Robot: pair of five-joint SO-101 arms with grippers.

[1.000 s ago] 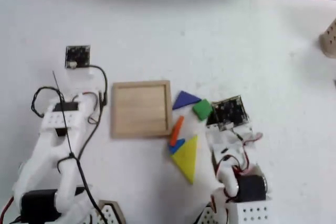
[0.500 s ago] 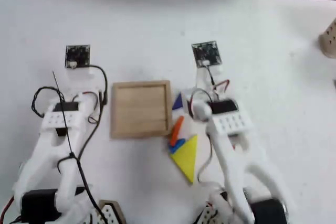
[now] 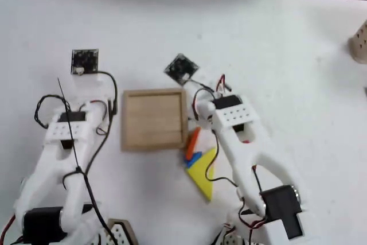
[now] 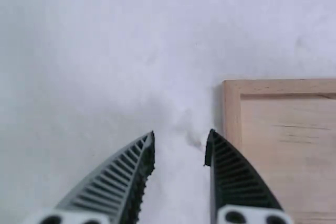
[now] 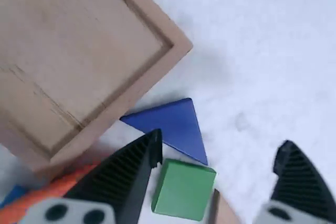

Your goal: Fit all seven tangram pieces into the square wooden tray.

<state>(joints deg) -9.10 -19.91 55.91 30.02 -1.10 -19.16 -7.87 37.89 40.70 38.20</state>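
Note:
The square wooden tray (image 3: 153,119) lies mid-table with nothing in it. Right of it lie an orange piece (image 3: 193,139), a small blue piece (image 3: 194,158) and a big yellow triangle (image 3: 204,171). My right arm (image 3: 232,120) stretches over the pieces by the tray's far right corner. In the right wrist view my right gripper (image 5: 220,148) is open above the blue triangle (image 5: 173,124) and green square (image 5: 184,190), beside the tray (image 5: 79,51). My left gripper (image 4: 179,142) is open over bare table just left of the tray (image 4: 283,129).
The left arm (image 3: 66,133) stands left of the tray with loose black cables around it. A pale perforated object (image 3: 359,41) sits at the table's far right edge. The white tabletop (image 3: 258,38) stretches wide behind the tray.
My right arm has swung from the front right forward and leftward over the pieces, now covering the blue triangle and green square in the high view. The left arm has kept still.

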